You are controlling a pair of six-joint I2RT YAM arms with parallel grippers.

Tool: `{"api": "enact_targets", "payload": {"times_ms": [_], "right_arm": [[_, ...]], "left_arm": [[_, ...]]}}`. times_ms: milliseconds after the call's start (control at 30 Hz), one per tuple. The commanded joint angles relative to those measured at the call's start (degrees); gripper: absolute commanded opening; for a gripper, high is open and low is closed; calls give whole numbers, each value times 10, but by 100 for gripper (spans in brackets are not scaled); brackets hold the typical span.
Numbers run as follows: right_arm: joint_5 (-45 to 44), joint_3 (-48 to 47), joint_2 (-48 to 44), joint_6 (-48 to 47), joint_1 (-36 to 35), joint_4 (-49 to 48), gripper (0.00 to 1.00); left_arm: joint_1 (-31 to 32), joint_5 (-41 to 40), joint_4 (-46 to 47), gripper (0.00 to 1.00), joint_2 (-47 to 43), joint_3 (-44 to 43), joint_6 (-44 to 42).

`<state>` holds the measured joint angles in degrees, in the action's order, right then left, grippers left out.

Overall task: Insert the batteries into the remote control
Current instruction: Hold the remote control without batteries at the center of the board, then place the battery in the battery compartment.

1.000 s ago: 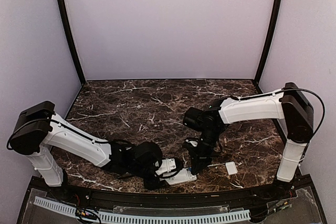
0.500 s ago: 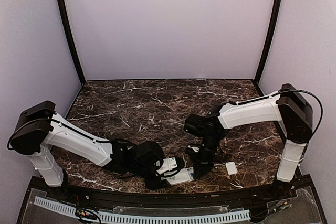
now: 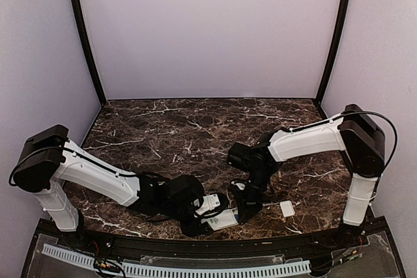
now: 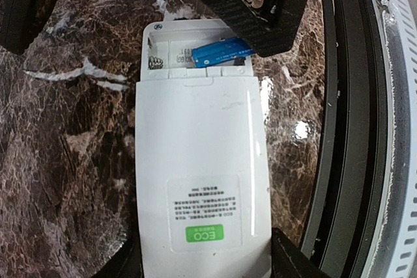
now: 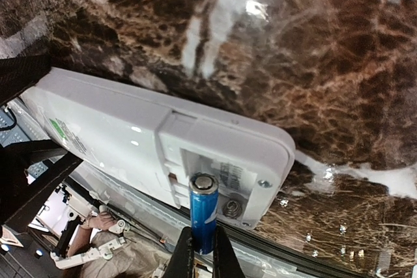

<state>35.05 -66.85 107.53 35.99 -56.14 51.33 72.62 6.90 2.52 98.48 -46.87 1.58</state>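
Dark marble table (image 3: 182, 128). The remote control (image 4: 202, 180) lies back-up near the table's near edge, about centre, with the green ECO label (image 4: 204, 233) showing. The left gripper (image 4: 205, 268) is clamped on the labelled end, one finger on each long side. The other end of the remote has the battery compartment (image 4: 189, 53) uncovered, and a coil spring (image 4: 155, 62) is visible in its left bay. The right gripper (image 5: 202, 252) is pinched tight on one blue battery (image 5: 202, 216), gripping its rear part, with the pale tip pointing into the compartment. From the left wrist view the battery lies slanted across the right bay, one end hidden under the right gripper's black fingers (image 4: 260, 11). Cannot tell whether it is seated or only resting on the rim. A small white cover piece (image 3: 287, 209) lies flat on the marble to the right of the remote, apart from it and from both grippers.
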Motion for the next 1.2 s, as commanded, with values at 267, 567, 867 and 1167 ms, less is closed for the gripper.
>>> {"api": "enact_targets", "payload": {"times_ms": [267,567,867,1167], "right_arm": [[7,-42,62,-27,-6,40,0],[-22,-98,93,-50,2,74,0],[-31,-132,110,-73,16,102,7],[-48,-147,107,-81,18,116,17]], "left_arm": [[39,-30,-84,27,46,-15,9],[43,-21,-72,26,39,-5,6],[43,-13,-67,27,33,1,0],[43,-10,-65,28,32,4,-3]]}}
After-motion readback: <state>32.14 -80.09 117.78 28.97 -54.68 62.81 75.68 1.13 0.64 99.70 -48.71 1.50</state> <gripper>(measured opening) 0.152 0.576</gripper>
